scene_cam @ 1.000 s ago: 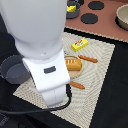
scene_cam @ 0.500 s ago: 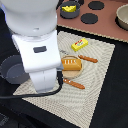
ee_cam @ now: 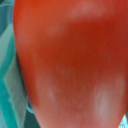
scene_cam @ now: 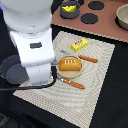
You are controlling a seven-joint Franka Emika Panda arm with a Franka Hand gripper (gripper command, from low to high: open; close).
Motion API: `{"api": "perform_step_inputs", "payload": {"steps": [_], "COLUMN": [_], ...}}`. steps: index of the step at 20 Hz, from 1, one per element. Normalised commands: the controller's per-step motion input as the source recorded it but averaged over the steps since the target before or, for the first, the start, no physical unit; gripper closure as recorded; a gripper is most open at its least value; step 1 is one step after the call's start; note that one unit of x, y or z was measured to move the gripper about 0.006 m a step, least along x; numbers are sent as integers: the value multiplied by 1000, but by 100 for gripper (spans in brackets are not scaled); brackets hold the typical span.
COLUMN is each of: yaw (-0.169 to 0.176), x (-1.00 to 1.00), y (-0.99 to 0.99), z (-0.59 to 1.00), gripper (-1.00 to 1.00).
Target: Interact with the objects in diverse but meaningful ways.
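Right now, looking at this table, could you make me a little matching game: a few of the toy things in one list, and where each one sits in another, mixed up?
Things:
1. bread loaf
2. butter block
3. cheese wedge
4. tomato

Places:
A. inside a dark pot at the back
B. filling the wrist view, right up against the camera
C. middle of the striped mat
D. far part of the mat, beyond the loaf

Pairs: 1-C, 2-D, 3-A, 4-B
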Motion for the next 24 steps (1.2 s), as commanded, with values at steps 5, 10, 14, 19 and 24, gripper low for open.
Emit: {"api": "perform_step_inputs", "payload": {"steps": [5,10,14,19,24], "yaw": [0,0,0,0,0], "x": [-1000,-1000,-1000,-1000,-1000], "y": [302,225,140,53,0], "z": [-335,-289,-259,-231,-118], "gripper": [100,100,100,100,100]}}
